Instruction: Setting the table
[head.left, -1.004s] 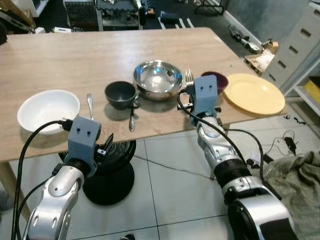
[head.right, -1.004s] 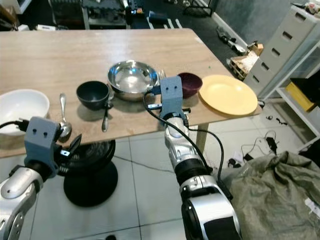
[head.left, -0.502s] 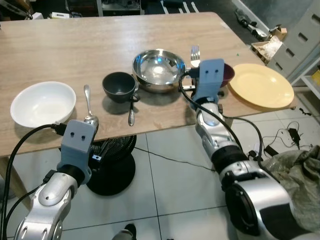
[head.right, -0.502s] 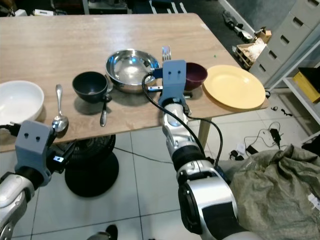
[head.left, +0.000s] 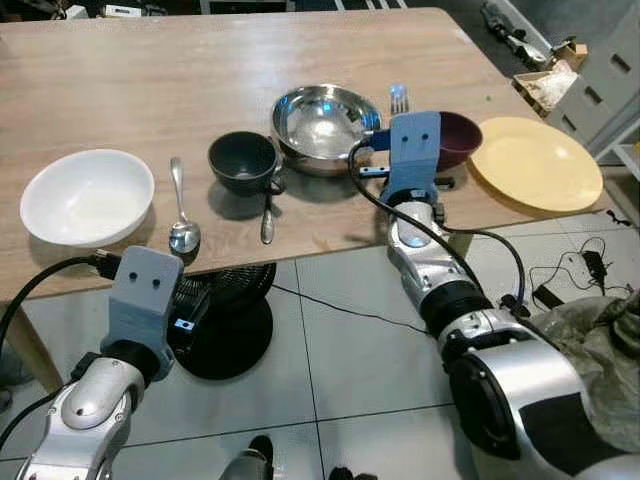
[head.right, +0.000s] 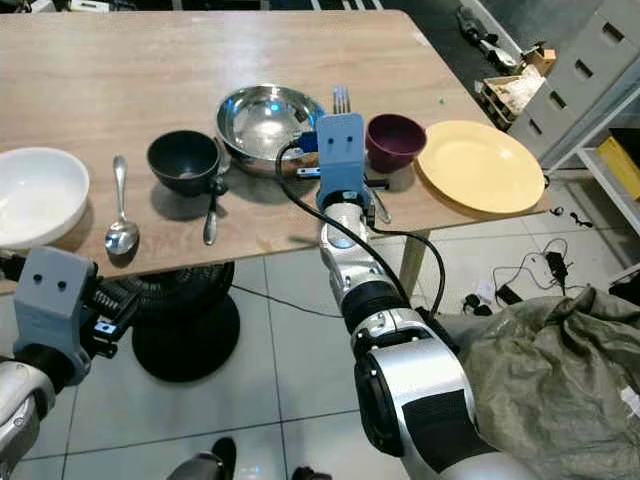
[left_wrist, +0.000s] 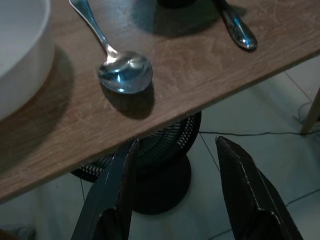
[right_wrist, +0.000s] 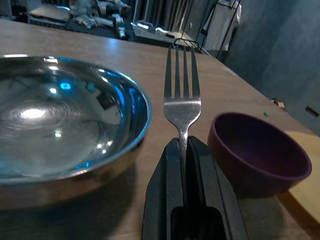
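Note:
My right gripper (right_wrist: 182, 145) is shut on the handle of a silver fork (right_wrist: 182, 95). The fork's tines point out between a steel bowl (head.left: 323, 113) and a purple bowl (head.left: 455, 138). In the eye views the blue wrist housing hides the fingers, and the fork (head.left: 398, 98) tines stick out beyond it. A yellow plate (head.left: 535, 163) lies near the table's right corner. Left of the steel bowl stand a dark bowl (head.left: 243, 162) and a white bowl (head.left: 88, 195), with a spoon (head.left: 180, 215) between them. My left gripper (left_wrist: 175, 150) hangs open below the table's front edge, under that spoon (left_wrist: 120, 70).
A second spoon (head.left: 267, 215) lies by the dark bowl, near the wooden table's (head.left: 150, 80) front edge. A black fan (head.left: 225, 335) stands on the tiled floor under the table. Cables and a grey-green cloth (head.right: 560, 370) lie on the floor at right.
The whole view has shifted as the camera moved. My right gripper still holds the fork between the steel and purple bowls. My left gripper now sits lower, under the table edge.

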